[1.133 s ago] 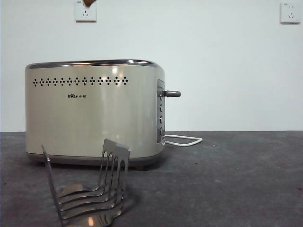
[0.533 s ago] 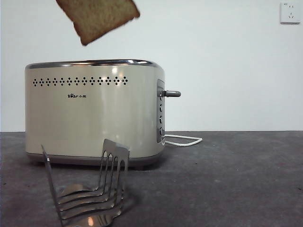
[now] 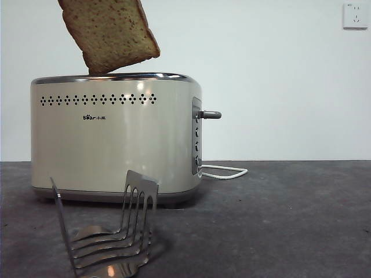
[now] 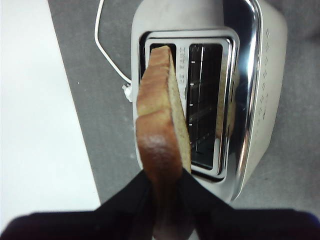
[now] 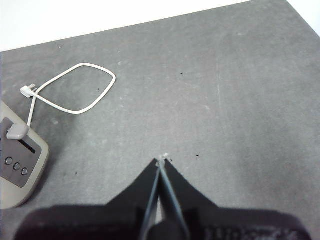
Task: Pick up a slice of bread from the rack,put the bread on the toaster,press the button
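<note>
Slice of bread [image 3: 109,35] tilted, lower corner at the toaster [image 3: 116,136] rim, left gripper [image 4: 162,185] clamped on its crust over a slot — wrist view only, right gripper [image 5: 161,162] closed, empty, rack [image 3: 107,231] in front.

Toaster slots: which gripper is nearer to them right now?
Left. The left gripper holds the slice of bread above the toaster, over a slot. The right gripper, shut, hangs over bare table off the toaster's lever end.

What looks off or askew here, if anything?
Only the slice of bread: it hangs tilted over the toaster, lower corner at the chrome rim, not square to the slot. The left gripper clamps its crust. The rack holds no bread.
</note>
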You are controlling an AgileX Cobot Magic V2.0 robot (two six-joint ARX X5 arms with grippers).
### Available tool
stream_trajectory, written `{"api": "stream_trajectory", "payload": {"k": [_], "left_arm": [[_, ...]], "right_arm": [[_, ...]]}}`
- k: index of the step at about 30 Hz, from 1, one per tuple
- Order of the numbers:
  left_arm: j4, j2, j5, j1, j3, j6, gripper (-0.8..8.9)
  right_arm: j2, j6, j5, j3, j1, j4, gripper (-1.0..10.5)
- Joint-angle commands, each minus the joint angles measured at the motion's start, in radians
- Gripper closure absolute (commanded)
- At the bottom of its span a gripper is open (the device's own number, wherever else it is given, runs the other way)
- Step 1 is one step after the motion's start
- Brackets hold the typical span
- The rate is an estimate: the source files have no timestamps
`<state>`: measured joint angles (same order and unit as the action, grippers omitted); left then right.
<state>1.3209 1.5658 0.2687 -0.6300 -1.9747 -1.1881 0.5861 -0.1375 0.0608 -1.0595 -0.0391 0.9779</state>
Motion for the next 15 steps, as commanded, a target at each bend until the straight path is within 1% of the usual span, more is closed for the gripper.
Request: {"api": "stream_trajectory", "payload": {"k": [1,11,15], "left_arm": [[-0.002,0.003,0.003,0.003,0.0,-0.029,8.27],[0.001,-0.021,0.0,-0.019,0.0,-0.013,8.26],[0.002,-0.04,-0.023,-0.032,0.003,-0.012,8.26]], "right_arm": [[0.0,0.009,0.003,0.002,0.001,-0.003,9.5],[0.0,0.009,0.003,0.002,0.001,-0.004,9.5],[0.0,0.008,0.003,0.002,0.001,-0.005,9.5]]}}
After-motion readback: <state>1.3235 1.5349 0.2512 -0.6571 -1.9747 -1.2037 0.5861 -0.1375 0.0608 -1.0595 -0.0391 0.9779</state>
